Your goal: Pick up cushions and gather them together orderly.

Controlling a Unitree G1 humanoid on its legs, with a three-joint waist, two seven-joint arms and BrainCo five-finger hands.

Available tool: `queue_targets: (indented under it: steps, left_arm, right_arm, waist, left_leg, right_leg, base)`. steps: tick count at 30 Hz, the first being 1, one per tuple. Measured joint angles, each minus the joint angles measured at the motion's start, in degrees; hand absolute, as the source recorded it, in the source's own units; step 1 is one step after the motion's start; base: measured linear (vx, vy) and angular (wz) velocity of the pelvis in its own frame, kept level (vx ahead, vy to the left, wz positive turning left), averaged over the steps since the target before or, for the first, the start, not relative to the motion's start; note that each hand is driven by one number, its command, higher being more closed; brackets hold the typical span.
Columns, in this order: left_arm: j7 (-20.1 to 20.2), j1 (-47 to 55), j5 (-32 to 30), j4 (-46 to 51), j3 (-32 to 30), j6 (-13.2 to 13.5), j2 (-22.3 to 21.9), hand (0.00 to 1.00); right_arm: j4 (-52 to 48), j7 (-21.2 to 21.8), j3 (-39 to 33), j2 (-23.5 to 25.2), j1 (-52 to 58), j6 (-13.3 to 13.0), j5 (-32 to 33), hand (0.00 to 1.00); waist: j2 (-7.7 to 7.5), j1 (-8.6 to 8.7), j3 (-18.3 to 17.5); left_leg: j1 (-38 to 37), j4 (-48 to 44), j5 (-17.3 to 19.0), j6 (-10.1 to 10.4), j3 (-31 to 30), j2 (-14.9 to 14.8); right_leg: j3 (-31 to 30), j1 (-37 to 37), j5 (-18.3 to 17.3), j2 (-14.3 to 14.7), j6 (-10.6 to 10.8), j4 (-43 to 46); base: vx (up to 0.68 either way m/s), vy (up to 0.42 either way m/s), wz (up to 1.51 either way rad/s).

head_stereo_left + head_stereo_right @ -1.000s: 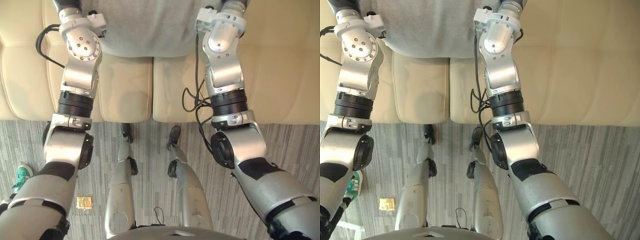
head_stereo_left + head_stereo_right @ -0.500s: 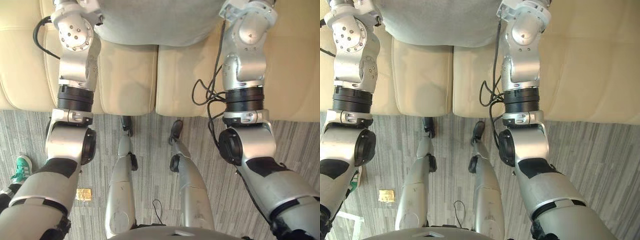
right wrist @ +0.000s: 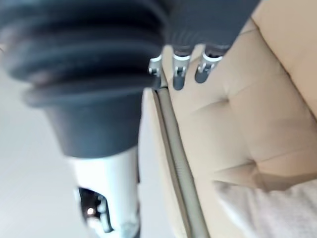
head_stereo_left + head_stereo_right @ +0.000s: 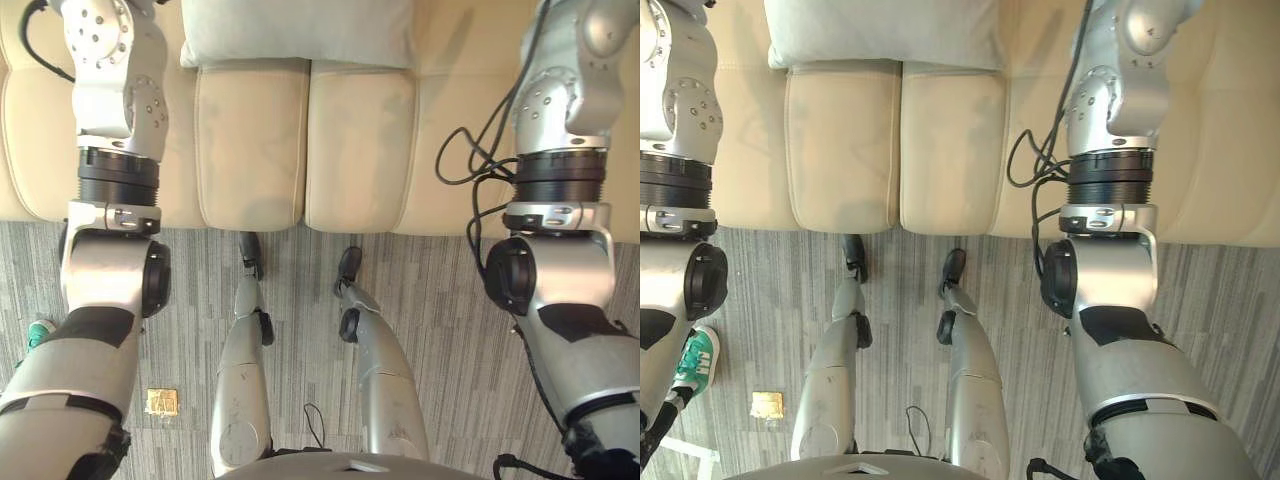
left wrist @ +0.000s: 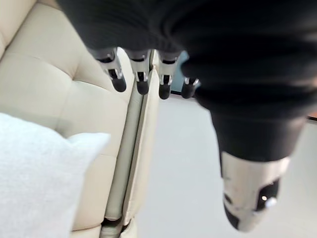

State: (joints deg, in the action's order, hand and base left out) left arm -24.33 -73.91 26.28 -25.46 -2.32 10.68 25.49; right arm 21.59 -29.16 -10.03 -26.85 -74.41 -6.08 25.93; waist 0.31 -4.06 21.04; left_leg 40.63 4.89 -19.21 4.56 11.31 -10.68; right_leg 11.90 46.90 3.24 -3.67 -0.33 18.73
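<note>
Grey fabric covers the one loose cushion, which lies flat on the cream sofa. It sits toward the rear of the seat, across the seam between the two middle seat sections, with its front edge running roughly straight from side to side.

Both arms reach up over the sofa, one on each side of the cushion and clear of it.

In its wrist view, the left hand holds nothing. Its fingers are straight and side by side, the thumb is apart from them, and a corner of the cushion shows nearby, untouched.

The right hand is likewise empty. Its fingers are extended over the sofa's upholstery, apart from the cushion's edge.

Striped grey carpet lies in front of the sofa. A person's green shoe and a small gold square are on it.
</note>
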Motion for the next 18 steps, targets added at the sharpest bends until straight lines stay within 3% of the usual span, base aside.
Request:
queue_targets:
  steps: [2,5,9,13,15,18]
  left_arm:
    - [0.2,2.2,0.0,3.1,-0.3,0.3,0.6,0.00]
    - [1.6,14.5,-0.3,9.4,-2.8,1.2,1.3,0.00]
    - [6.1,39.2,-1.3,17.0,-7.0,1.0,0.7,0.00]
    - [12.3,65.8,-4.9,17.2,-9.7,-1.1,-10.6,0.00]
    - [14.7,75.5,-6.6,14.2,-9.9,-2.6,-16.2,0.00]
    - [17.0,83.4,-10.6,8.9,-9.8,-4.2,-20.7,0.00]
  right_arm:
    - [-4.5,0.0,-0.7,-0.8,2.6,-0.4,1.0,0.00]
    - [-16.5,1.2,-2.3,-1.0,16.8,-2.9,1.2,0.00]
    - [-23.1,6.5,-6.7,1.0,43.8,-2.3,-2.0,0.00]
    - [-22.9,14.8,-7.3,12.8,68.0,0.4,-11.0,0.00]
    - [-22.6,18.1,-4.5,17.6,77.1,1.6,-15.9,0.00]
    - [-19.5,21.5,-0.5,21.0,84.1,2.2,-20.2,0.00]
  waist:
    - [-0.02,0.45,0.0]
    - [-0.08,0.54,-0.1]
    - [0.00,1.22,-1.2]
    - [0.06,1.23,-5.0]
    - [0.22,1.15,-8.2]
    - [0.64,0.88,-11.4]
  left_leg:
    - [-1.1,0.0,0.2,-0.4,0.3,0.0]
    - [-6.1,-0.3,1.0,-1.5,2.3,0.3]
    - [-11.4,-0.3,1.8,-1.3,2.9,0.9]
    - [-17.0,-0.3,4.0,-0.8,3.1,0.9]
    - [-20.1,-0.3,5.9,-0.9,3.7,1.0]
    - [-24.3,-0.3,7.7,-0.6,4.9,1.0]
  right_leg:
    - [-0.1,-1.1,-0.1,0.0,0.1,-0.1]
    - [-1.5,-5.3,-1.3,0.0,0.8,0.0]
    - [-1.6,-10.7,-3.4,-0.3,1.1,-0.1]
    - [-1.3,-16.3,-5.8,-0.7,1.3,-0.2]
    - [-1.5,-19.5,-6.6,-0.8,1.7,-1.4]
    - [-2.0,-24.3,-7.0,-0.8,1.9,-3.6]
  base:
    - [-0.11,-0.075,-0.01]
    - [-0.05,-0.098,-0.06]
    - [0.05,-0.089,0.03]
    - [0.12,-0.093,0.05]
    - [0.13,-0.061,-0.02]
    - [0.10,-0.018,-0.13]
